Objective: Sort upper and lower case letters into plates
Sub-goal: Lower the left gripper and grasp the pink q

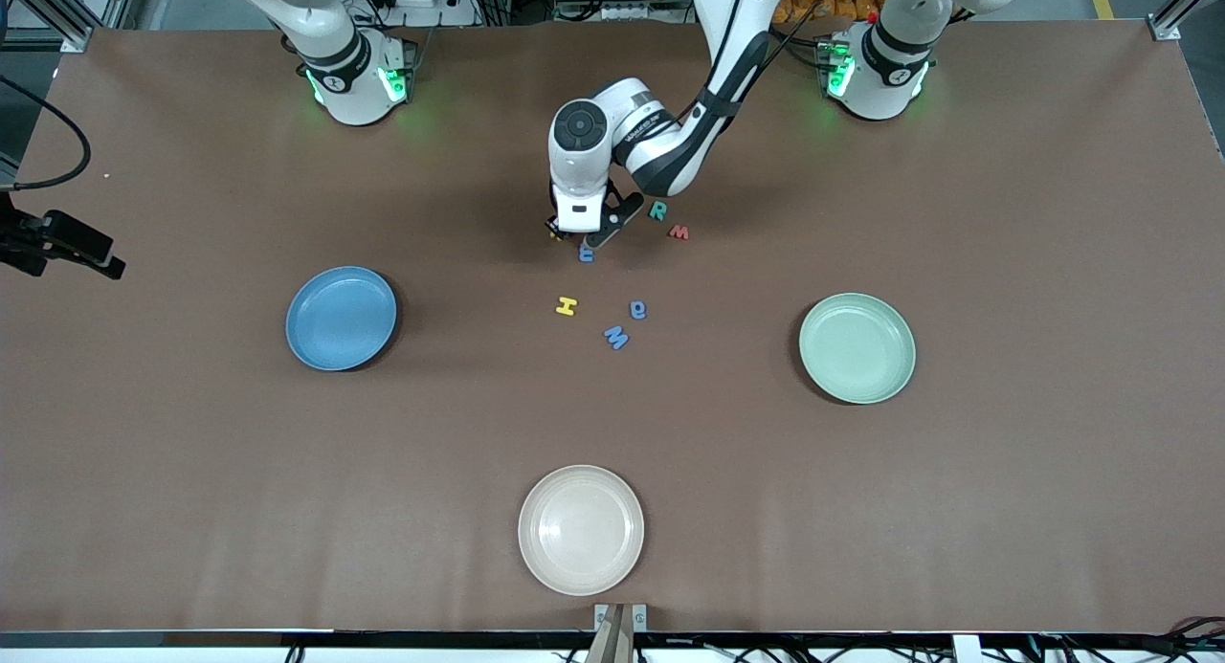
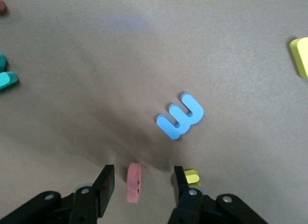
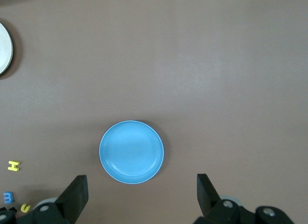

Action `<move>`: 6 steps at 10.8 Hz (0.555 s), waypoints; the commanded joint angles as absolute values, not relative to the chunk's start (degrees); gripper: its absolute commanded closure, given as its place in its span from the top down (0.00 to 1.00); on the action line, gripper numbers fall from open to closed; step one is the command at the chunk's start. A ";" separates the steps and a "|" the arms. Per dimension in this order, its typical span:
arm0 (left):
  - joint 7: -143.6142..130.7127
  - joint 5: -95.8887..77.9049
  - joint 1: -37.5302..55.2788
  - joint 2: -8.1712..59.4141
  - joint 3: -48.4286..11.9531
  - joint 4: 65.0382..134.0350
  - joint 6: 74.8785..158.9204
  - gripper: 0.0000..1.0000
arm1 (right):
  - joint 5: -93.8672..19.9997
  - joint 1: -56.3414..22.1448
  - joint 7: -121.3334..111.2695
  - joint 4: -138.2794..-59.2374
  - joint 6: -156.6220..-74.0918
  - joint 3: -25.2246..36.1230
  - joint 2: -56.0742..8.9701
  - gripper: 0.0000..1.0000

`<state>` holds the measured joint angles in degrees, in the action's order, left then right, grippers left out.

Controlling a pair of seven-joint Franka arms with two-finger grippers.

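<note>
Left gripper [image 2: 139, 185]: we see its fingers parted around a red letter [image 2: 134, 182] standing on edge, not touching.
Right gripper [image 3: 142, 195]: fingers released, over blue plate [image 3: 131, 151].
Readable: blue E [image 2: 181, 115], yellow H [image 1: 567, 306].

the left arm reaches from its base down to the middle of the table, wrist bent downward, and the left gripper [image 1: 581, 231] is low at the surface with its fingers [image 2: 107, 185] apart. the right arm waits, the right gripper [image 3: 142, 197] high up, fingers wide apart.
</note>
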<state>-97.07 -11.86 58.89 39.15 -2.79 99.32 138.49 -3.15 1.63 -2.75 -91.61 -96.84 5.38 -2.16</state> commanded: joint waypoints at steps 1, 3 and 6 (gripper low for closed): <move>-97.82 -13.97 59.68 39.19 -2.28 100.55 139.57 0.40 | -3.96 3.69 -2.02 -90.70 -96.68 3.34 -2.72 1.00; -98.00 -14.15 59.68 39.64 -2.28 100.20 139.75 0.21 | -3.96 3.69 -2.02 -90.62 -96.68 3.34 -2.72 1.00; -98.09 -14.24 59.68 39.64 -2.29 99.67 139.75 0.02 | -3.96 3.60 -2.02 -90.53 -96.59 3.25 -2.72 1.00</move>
<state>-97.23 -12.00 58.91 39.57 -2.79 99.96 139.02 -3.15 2.32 -2.73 -91.61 -96.86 4.39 -2.16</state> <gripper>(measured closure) 0.899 0.000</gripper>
